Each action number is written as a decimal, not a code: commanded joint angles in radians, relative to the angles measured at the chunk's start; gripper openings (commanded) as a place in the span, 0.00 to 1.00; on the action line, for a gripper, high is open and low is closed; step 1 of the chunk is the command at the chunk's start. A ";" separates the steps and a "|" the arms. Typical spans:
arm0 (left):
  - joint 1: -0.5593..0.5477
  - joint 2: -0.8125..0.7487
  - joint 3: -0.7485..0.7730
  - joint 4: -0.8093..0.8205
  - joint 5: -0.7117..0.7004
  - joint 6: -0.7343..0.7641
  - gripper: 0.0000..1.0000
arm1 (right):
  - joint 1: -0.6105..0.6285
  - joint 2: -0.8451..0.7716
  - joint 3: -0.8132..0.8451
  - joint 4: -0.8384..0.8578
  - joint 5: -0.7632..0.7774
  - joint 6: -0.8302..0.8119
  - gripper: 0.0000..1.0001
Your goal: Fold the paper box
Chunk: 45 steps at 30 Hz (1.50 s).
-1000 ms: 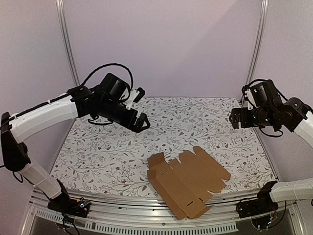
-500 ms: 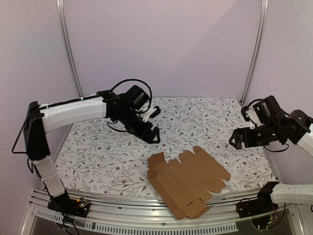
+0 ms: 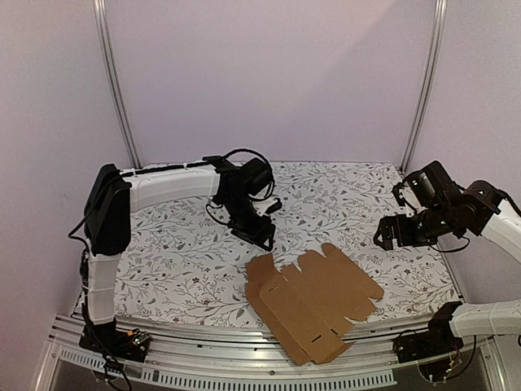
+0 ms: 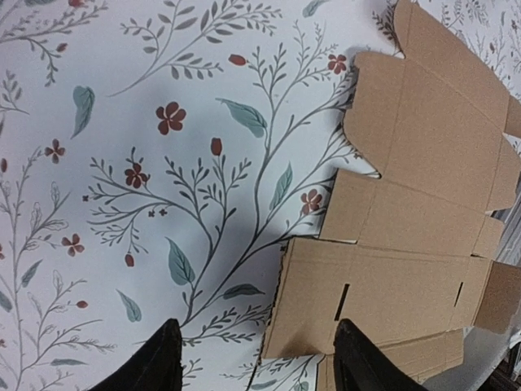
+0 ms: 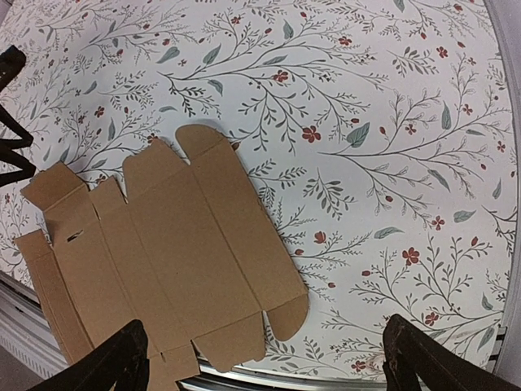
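Note:
The paper box (image 3: 313,301) lies flat and unfolded on the flowered table near the front edge, a brown die-cut sheet with flaps and slots. My left gripper (image 3: 259,232) hovers open and empty just behind the sheet's far left corner. In the left wrist view the sheet (image 4: 407,204) fills the right side, with its slotted panel's corner between my open left gripper's (image 4: 260,358) fingertips. My right gripper (image 3: 389,232) hangs open and empty above the table, right of the sheet. In the right wrist view the sheet (image 5: 179,244) lies at lower left, above my right gripper (image 5: 273,362).
The table's metal front rail (image 3: 244,358) runs just below the sheet, and part of the sheet overhangs it. Metal frame posts (image 3: 114,81) stand at the back corners. The left arm's white link (image 3: 171,183) stretches across the left half of the table.
My left arm has swung right and down, bringing its gripper close behind the sheet's far left corner. My right gripper has dropped and shifted slightly left. The sheet has not moved.

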 commanded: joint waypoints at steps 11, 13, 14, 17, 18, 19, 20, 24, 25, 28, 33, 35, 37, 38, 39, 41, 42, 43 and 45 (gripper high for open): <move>-0.019 0.098 0.046 -0.094 0.059 0.004 0.41 | 0.005 -0.030 -0.041 0.010 -0.015 0.028 0.99; -0.023 0.101 0.043 -0.095 0.062 0.004 0.39 | 0.004 -0.030 -0.044 0.011 -0.017 0.030 0.99; -0.025 0.102 0.041 -0.095 0.063 0.004 0.38 | 0.005 -0.030 -0.043 0.012 -0.018 0.029 0.99; -0.028 0.105 0.040 -0.095 0.067 0.005 0.35 | 0.005 -0.032 -0.045 0.013 -0.020 0.032 0.99; -0.029 0.107 0.038 -0.095 0.070 0.005 0.35 | 0.005 -0.030 -0.045 0.013 -0.020 0.033 0.99; -0.030 0.108 0.037 -0.095 0.077 0.007 0.34 | 0.004 -0.030 -0.046 0.013 -0.020 0.035 0.99; -0.030 0.111 0.036 -0.095 0.081 0.006 0.33 | 0.004 -0.030 -0.047 0.013 -0.022 0.038 0.99; -0.031 0.123 0.031 -0.100 0.075 0.008 0.29 | 0.004 -0.030 -0.050 0.013 -0.026 0.046 0.99; -0.031 0.124 0.030 -0.100 0.072 0.008 0.28 | 0.004 -0.033 -0.049 0.013 -0.026 0.047 0.99; -0.031 0.129 0.031 -0.100 0.063 0.009 0.23 | 0.005 -0.039 -0.049 0.010 -0.025 0.049 0.99; -0.031 0.123 0.031 -0.102 0.049 0.007 0.03 | 0.005 -0.045 -0.050 0.008 -0.026 0.054 0.99; -0.030 0.119 0.032 -0.102 0.041 0.002 0.00 | 0.005 -0.046 -0.047 0.009 -0.027 0.054 0.99; -0.029 0.111 0.032 -0.101 0.031 -0.001 0.00 | 0.005 -0.043 -0.044 0.017 -0.029 0.055 0.99; -0.027 0.106 0.031 -0.100 0.027 -0.007 0.00 | 0.004 -0.041 -0.042 0.023 -0.031 0.055 0.99; -0.025 0.103 0.030 -0.099 0.022 -0.011 0.00 | 0.004 -0.039 -0.041 0.030 -0.033 0.057 0.99; -0.017 0.088 0.024 -0.096 0.007 -0.025 0.00 | 0.005 -0.034 -0.036 0.039 -0.034 0.057 0.99; -0.011 0.078 0.017 -0.089 0.002 -0.036 0.00 | 0.005 -0.028 -0.032 0.044 -0.032 0.060 0.99; -0.003 0.064 0.006 -0.078 0.002 -0.048 0.00 | 0.005 -0.024 -0.028 0.048 -0.031 0.062 0.99; 0.022 0.032 -0.027 -0.044 0.010 -0.085 0.00 | 0.004 -0.012 -0.018 0.058 -0.027 0.064 0.99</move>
